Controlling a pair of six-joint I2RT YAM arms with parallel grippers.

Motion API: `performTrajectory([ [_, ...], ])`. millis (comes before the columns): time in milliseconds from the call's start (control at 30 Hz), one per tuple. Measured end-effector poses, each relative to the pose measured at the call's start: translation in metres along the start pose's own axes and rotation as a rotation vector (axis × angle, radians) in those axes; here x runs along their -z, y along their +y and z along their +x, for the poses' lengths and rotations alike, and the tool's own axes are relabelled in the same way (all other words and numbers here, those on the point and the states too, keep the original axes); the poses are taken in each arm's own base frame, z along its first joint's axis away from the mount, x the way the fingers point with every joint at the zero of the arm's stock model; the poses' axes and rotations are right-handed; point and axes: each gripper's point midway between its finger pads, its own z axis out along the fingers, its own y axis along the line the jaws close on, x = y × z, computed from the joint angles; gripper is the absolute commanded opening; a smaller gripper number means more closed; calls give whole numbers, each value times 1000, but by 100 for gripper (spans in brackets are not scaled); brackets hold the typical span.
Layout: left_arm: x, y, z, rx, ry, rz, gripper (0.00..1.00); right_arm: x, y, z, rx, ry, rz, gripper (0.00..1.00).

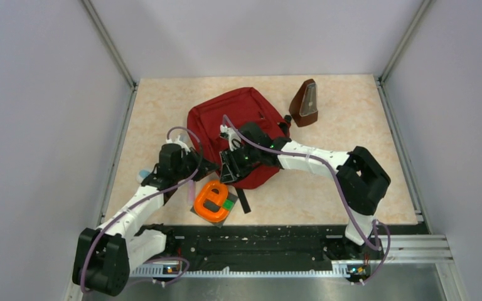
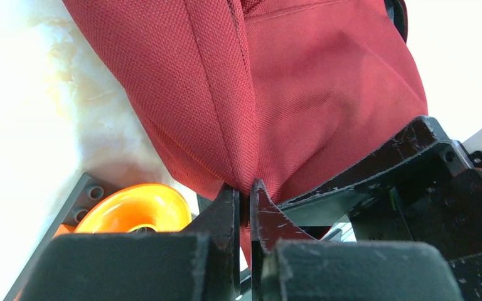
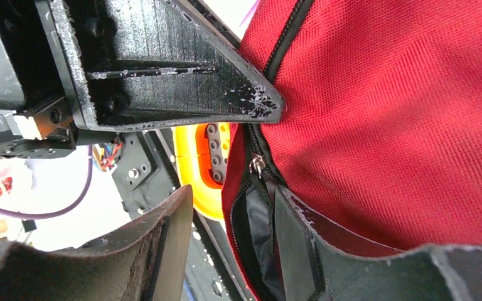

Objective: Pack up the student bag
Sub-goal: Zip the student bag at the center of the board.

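Left gripper (image 2: 245, 197) is clenched on a fold of the one student bag (image 1: 238, 116), mid-desk (image 1: 351, 182). Right gripper (image 3: 232, 191) stands released astride its zipper edge. One orange reel (image 1: 213, 200) lies by the near edge, one metronome (image 1: 305, 103) near the far-right corner.

On the pale, marbled table (image 1: 358, 182), slumped flat at the middle: the dark red student bag (image 1: 226, 116), with a black strap (image 1: 243, 200) trailing toward the near edge. Standing upright near its far right corner: a brown pyramid-shaped metronome (image 1: 304, 103). Just beside the bag's near edge: a grey studded building plate (image 1: 196, 212), carrying an orange plastic ring (image 1: 212, 200) and a green piece (image 1: 229, 204). Toward the left edge: a small pale blue thing (image 1: 143, 174), mostly hidden.
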Motion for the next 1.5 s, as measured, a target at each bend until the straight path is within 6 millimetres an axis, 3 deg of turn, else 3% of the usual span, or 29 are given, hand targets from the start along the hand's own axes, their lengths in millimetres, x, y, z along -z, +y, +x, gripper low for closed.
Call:
performTrajectory([
  [300, 4, -3, -2, -19, -18, 14, 0, -6, 1, 2, -21, 12, -44, 24],
  [467, 5, -2, -2, -30, -19, 11, 0, -5, -1, 2, -35, 11, -46, 30],
  [667, 6, 3, 2, -31, -6, -10, 0, -6, -7, 6, -49, 9, -44, 25],
  [900, 8, 3, 2, -31, -7, -10, 0, -5, -18, 8, -74, 3, -40, 0],
  [1233, 9, 11, 0, -15, -19, -66, 0, 0, -18, 7, -57, -6, -26, 0],
  [1500, 11, 18, -14, -3, -80, -143, 0, 35, -25, -2, 37, -57, 143, 0],
])
